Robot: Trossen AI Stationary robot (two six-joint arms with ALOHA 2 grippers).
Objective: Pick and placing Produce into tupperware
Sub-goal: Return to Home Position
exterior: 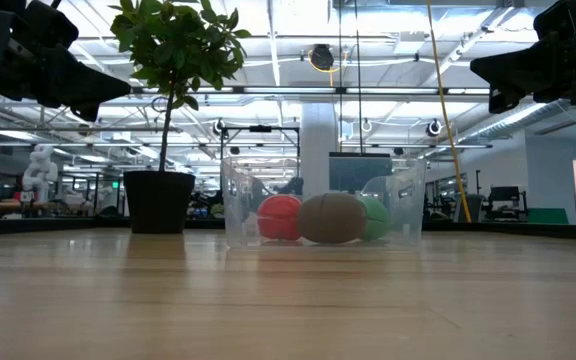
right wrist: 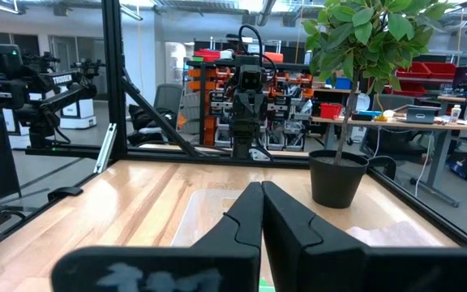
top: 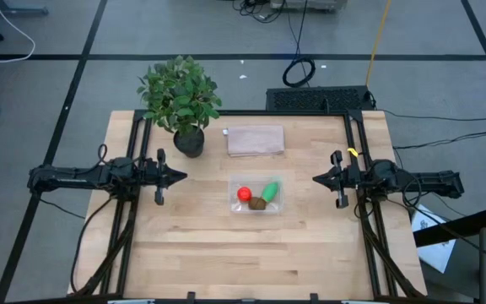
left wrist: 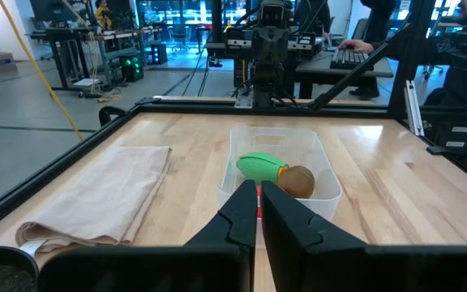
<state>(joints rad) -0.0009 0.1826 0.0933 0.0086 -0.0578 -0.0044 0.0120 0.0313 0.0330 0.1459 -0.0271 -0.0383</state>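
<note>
The clear tupperware stands at the table's middle. Inside it lie the round red piece, the brown oval piece and the elongated green piece; they also show in the low view as the red, brown and green pieces. My left gripper hangs shut at the table's left, above the surface, pointing level at the tupperware. My right gripper hangs shut at the right, likewise pointing at it. Neither touches anything.
A leafy potted plant stands at the far left. A flat beige folded cloth-like piece lies beyond the tupperware. Bare wood lies toward the near edge. Black frame rails run along the table's sides.
</note>
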